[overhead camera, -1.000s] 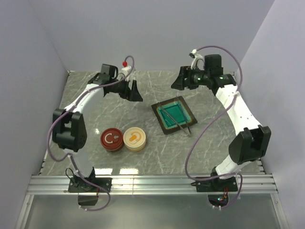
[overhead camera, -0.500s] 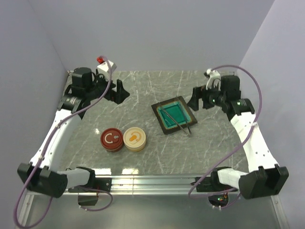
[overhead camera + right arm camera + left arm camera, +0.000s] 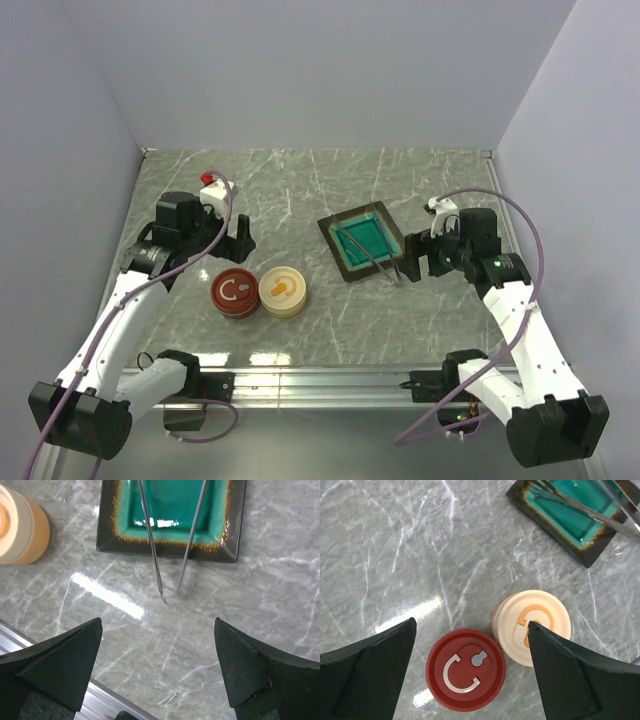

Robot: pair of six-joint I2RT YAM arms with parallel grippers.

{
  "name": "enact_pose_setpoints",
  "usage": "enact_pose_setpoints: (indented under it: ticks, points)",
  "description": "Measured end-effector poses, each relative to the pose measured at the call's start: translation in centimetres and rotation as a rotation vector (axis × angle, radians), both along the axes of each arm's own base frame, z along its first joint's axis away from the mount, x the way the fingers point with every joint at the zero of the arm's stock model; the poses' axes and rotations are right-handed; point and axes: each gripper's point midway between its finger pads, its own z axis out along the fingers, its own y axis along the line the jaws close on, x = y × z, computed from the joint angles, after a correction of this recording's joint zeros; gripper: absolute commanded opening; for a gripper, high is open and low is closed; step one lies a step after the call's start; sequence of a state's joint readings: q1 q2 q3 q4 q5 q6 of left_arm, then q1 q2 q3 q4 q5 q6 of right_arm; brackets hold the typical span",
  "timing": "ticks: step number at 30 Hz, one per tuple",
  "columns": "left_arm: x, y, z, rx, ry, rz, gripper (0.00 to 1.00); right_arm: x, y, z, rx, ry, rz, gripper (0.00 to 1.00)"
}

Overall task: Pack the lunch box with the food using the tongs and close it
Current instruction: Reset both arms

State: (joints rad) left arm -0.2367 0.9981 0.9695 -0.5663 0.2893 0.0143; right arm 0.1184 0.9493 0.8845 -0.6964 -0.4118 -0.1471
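Grey marble tabletop (image 3: 320, 190), pale lilac walls (image 3: 300, 70), tongs (image 3: 151, 540) across teal tray (image 3: 106, 525)

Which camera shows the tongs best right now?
The right wrist view: both thin arms of the tongs show sharply, running from the teal tray onto the table. The top external view shows them whole but tiny; the left wrist view catches only part, at its corner.

The left arm (image 3: 118, 312) reaches forward from its base, elbow low at the near left and wrist angled inward. The left pincer (image 3: 240, 238) points inward to the right, slanting down, jaws spread wide apart with nothing gripped between them. The right arm (image 3: 528, 325) mirrors this posture, elbow low at the near right, and the right pincer (image 3: 410, 262) points inward to the left, slanting down, jaws wide apart and empty.
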Motion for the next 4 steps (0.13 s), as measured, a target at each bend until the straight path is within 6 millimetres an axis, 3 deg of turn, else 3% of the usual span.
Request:
enact_pose_setpoints:
  ticks: [4]
  points:
    - [0.18,0.43,-0.08,0.012,-0.002,0.026,0.99,-0.83,-0.03,-0.45,-0.004,-0.005,0.004,1.0]
